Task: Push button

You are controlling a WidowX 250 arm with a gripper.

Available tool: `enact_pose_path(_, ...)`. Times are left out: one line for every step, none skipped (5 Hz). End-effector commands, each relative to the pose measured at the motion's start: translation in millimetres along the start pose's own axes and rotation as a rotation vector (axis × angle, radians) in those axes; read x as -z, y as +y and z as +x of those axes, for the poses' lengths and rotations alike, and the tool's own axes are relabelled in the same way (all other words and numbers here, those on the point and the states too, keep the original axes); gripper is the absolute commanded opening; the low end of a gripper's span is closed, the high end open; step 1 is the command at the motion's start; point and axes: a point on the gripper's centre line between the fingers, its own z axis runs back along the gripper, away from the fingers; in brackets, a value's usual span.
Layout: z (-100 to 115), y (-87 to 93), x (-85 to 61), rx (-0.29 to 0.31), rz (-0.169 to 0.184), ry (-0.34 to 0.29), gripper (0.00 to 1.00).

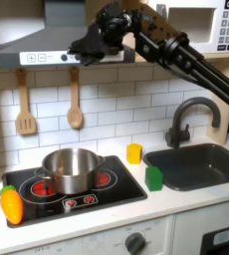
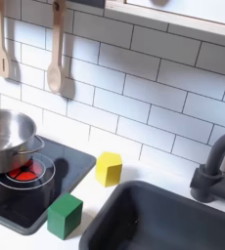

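Hovering at upper centre of the first exterior view, gripper (image 1: pixel 90 47) against range hood (image 1: pixel 42 48), finger state unreadable.

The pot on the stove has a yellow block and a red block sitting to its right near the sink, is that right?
Not quite. The block nearer the front is green, not red, as both exterior views show. The yellow block does sit right of the pot on the stove, near the sink.

The pot (image 1: pixel 69 169) is shiny silver, the block (image 2: pixel 109 168) yellow, the cube (image 2: pixel 65 216) green (the stove rings look red), the carrot (image 1: pixel 11 203) maybe orange.
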Motion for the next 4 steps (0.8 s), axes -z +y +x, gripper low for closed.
enact_pose_path(4, 3.5, 3.1, 0.006, -0.006, 0.003, 0.00)
enact_pose_path(7, 0.5, 8.0, 0.026, -0.023, 0.008, 0.00)
enact_pose_path(6, -3.1, 16.3, 0.029, -0.019, 0.032, 0.00)
enact_pose_path(6, -1.2, 24.3, 0.026, -0.013, 0.036, 0.00)
